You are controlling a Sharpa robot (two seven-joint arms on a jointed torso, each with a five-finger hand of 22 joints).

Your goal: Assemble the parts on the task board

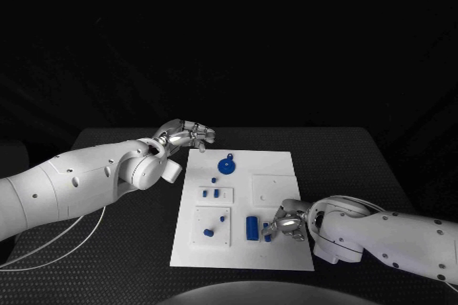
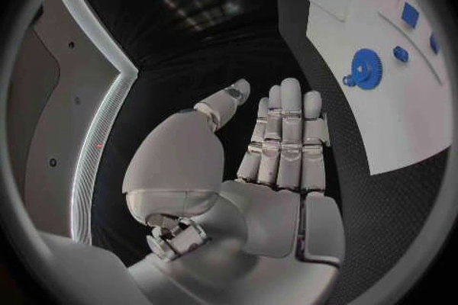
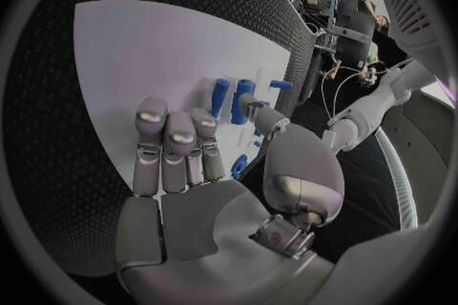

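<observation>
Left robot hand [image 1: 184,134]: off the far-left corner of the task board [image 1: 276,166], above the black table [image 1: 343,159]. Fingers straight, lying side by side, nothing in the palm; it holds nothing.

Board, left to right: small blue parts [image 1: 209,232] on the inset plates of the left column; blue gear [image 1: 226,165] lying flat near the far edge; blue cylinder [image 1: 252,227] near the front, just beside the right hand.

Right robot hand [image 1: 284,223]: over the board's near right portion, fingers extended toward the cylinder. Thumb appears to sit close to a small blue piece, but whether it touches is unclear. Nothing visibly gripped.

Judgement: the right hand seems placed for a grasp near the cylinder. That calls for closing squarely without knocking neighbouring parts.
</observation>
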